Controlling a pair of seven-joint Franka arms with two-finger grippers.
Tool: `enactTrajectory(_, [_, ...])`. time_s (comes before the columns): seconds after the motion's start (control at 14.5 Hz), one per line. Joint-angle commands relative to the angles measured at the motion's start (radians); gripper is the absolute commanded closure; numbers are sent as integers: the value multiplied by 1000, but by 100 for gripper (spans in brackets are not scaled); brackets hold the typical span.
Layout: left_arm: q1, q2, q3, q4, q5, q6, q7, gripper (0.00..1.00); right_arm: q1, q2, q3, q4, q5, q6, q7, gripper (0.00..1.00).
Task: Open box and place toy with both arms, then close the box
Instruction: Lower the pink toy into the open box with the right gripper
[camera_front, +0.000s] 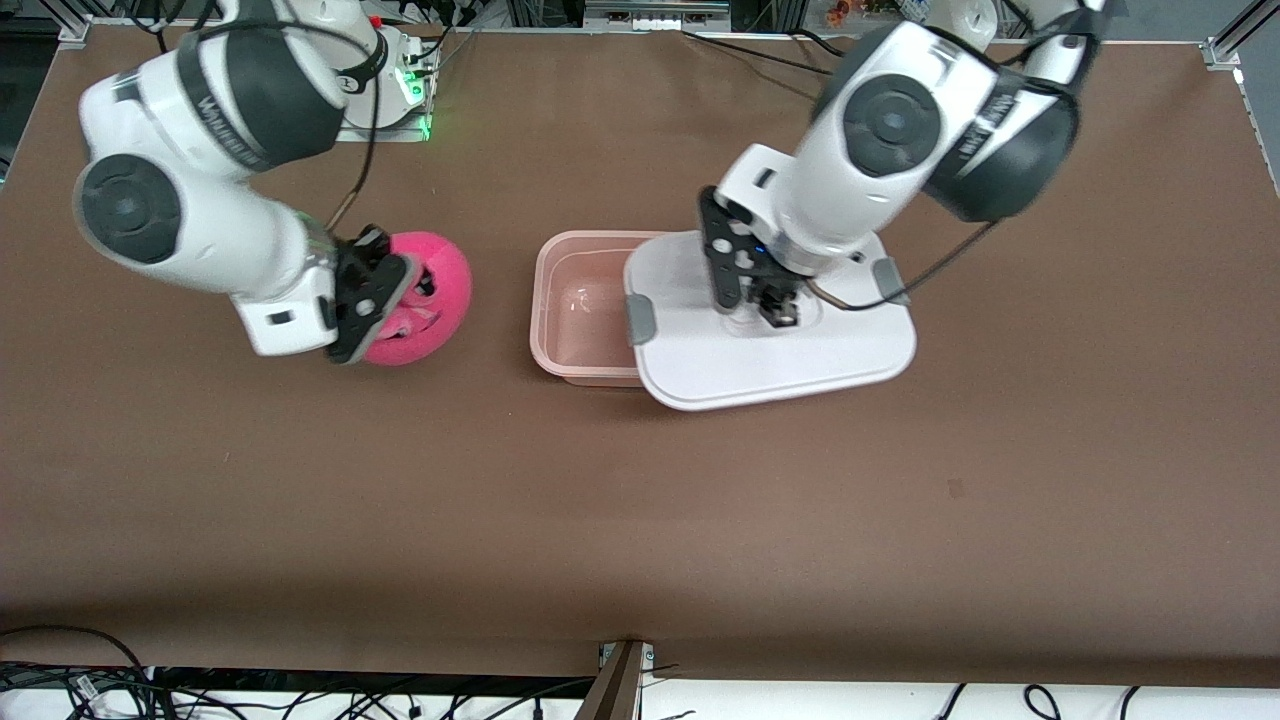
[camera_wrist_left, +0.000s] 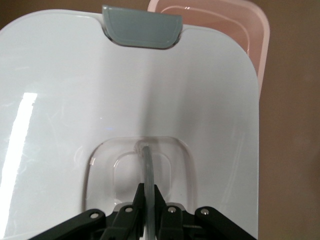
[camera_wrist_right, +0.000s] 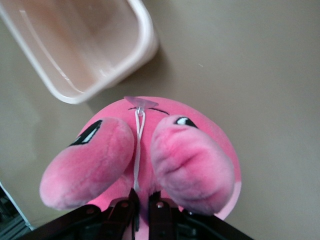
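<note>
The box's translucent pinkish base (camera_front: 580, 300) stands open mid-table. My left gripper (camera_front: 775, 310) is shut on the clear centre handle (camera_wrist_left: 148, 165) of the white lid (camera_front: 800, 350). It holds the lid shifted toward the left arm's end, overlapping only that end of the base. A grey clip (camera_wrist_left: 142, 27) shows on the lid's edge. My right gripper (camera_front: 375, 300) is shut on the pink plush toy (camera_front: 430, 290), beside the base toward the right arm's end. In the right wrist view the fingers (camera_wrist_right: 131, 200) pinch the toy (camera_wrist_right: 190, 160) between its two lobes, with the base (camera_wrist_right: 75, 45) close by.
The brown table (camera_front: 640, 520) is bare nearer the front camera. The right arm's base plate (camera_front: 400, 90) with a green light and cables sits at the edge farthest from the camera. A second grey clip (camera_front: 888, 278) sticks out of the lid toward the left arm's end.
</note>
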Motion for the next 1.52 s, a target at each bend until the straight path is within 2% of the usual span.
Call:
enactTrajectory(0.0, [76,-9,-5,-11,22,-21,136,100,72,4,45,11,-78,-16,-19,100])
enactTrajectory(0.14, [114,0,-5,-11,36,-21,214,100,160,21,45,12,-133,0,-5,100])
enactTrajectory(0.28, [145,15,-5,-9,59,-18,222,100,215,53,43,14,-159,73,-4,100])
enactTrajectory(0.55, [195,21,-5,-42,67,-51,228,100,254,114,43,17,-162,196,-5,100])
enactTrajectory(0.76, [226,44,-7,-43,54,-80,273,100,295,143,43,20,-210,228,-4,100])
enactTrajectory(1.04, [243,75,-10,-34,53,-82,331,100,329,180,40,20,-230,273,3,100])
enactTrajectory(1.11, [243,74,-9,-32,54,-82,325,100,336,183,40,18,-228,276,48,20])
enactTrajectory(1.18, [243,74,-9,-32,54,-82,320,100,352,182,40,20,-230,277,153,0])
enactTrajectory(1.45, [232,74,-10,-29,56,-82,277,100,376,163,46,106,-219,261,592,0])
